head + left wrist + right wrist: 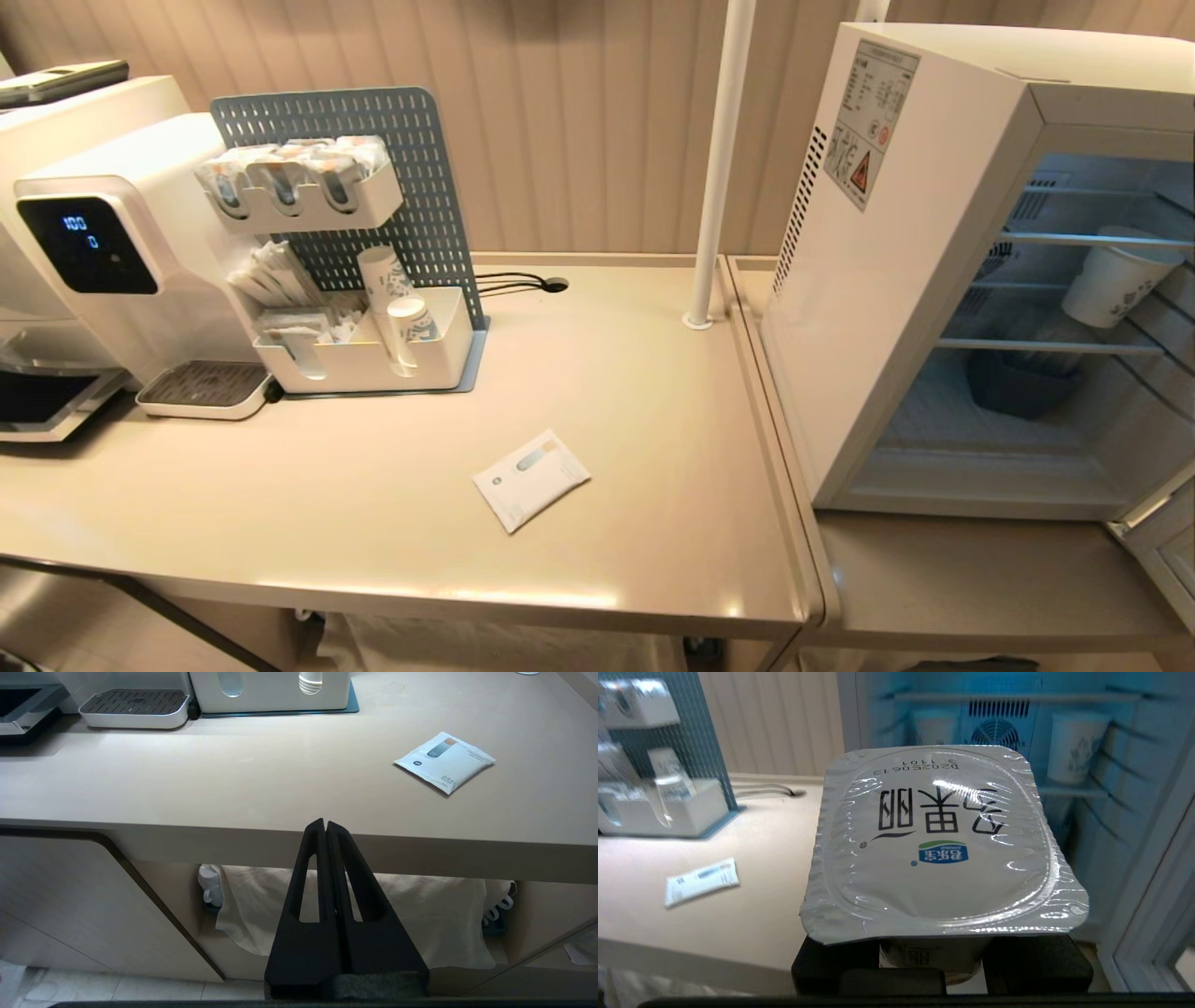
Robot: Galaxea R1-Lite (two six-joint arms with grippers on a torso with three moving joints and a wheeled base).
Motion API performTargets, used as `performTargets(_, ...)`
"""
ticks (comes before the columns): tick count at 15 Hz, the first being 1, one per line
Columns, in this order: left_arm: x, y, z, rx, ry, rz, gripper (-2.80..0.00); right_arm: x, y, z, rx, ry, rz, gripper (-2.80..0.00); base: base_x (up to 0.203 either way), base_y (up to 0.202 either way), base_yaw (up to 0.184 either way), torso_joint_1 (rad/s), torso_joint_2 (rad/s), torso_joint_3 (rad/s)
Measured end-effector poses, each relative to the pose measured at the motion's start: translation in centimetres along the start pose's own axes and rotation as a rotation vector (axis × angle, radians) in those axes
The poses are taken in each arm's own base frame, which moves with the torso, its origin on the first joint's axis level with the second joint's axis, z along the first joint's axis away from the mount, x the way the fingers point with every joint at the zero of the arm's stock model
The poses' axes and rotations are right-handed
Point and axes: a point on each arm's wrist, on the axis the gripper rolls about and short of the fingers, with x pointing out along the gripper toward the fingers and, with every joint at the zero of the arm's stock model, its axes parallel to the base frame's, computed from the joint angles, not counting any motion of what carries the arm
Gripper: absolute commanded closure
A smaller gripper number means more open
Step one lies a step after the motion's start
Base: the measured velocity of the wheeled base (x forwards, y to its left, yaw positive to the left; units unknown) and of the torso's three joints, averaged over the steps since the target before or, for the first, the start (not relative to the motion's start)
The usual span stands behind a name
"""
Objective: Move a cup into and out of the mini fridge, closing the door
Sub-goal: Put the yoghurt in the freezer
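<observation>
We see the right hand (pixel 931 963) closed on the cup (pixel 941 844), its two dark fingers (pixel 1036 961) pressing the cup's body from either side beneath the overhanging foil lid. The cup sits upright in the grip, lid facing the wrist camera, so its short vertical axis runs across the fingers. Neither arm appears in the head view.

Ahead of the right hand, beyond the cup, stands the mini fridge (pixel 896 280) with its interior exposed: wire shelves, a rear fan (pixel 995 732) and a taller paper cup (pixel 1073 746) on a shelf, ahead of the hand and to its right. A second pale cup, blurred, shows beside the fan. The door (pixel 1162 541) hangs swung out, and only its lower edge is in view at the right of the head view.

To the left of the right hand the surface (pixel 373 485) carries a flat white packet (pixel 530 479) and, farther off, a perforated organiser (pixel 373 233) with sachets.

The left hand (pixel 325 828) is closed and empty, parked low in front of the surface edge, well apart from the fridge. We judge the right arm the nearer and the only one placed to act.

The coming move turns on one relation: the open compartment lies straight ahead of the gripped cup, so we expect a forward reach onto a shelf, clear of the paper cup.
</observation>
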Motion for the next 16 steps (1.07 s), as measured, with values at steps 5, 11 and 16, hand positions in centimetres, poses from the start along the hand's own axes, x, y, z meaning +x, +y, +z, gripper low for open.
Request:
performTargets(5,0.0,0.0,0.0,-0.002,0.0,0.0,0.0,-0.4,0.0,-3.3,0.008,0.192,-0.029,0.0,0.0,0.0,0.0,0.0,0.0,0.0)
performTargets(11,0.0,0.0,0.0,-0.002,0.0,0.0,0.0,-0.8,-0.2,-4.7,-0.013,0.339,-0.125,0.0,0.0,0.0,0.0,0.0,0.0,0.0)
performTargets(16,0.0,0.0,0.0,0.001,-0.001,0.0,0.0,-0.8,-0.2,-4.8,-0.01,0.338,-0.125,0.0,0.0,0.0,0.0,0.0,0.0,0.0)
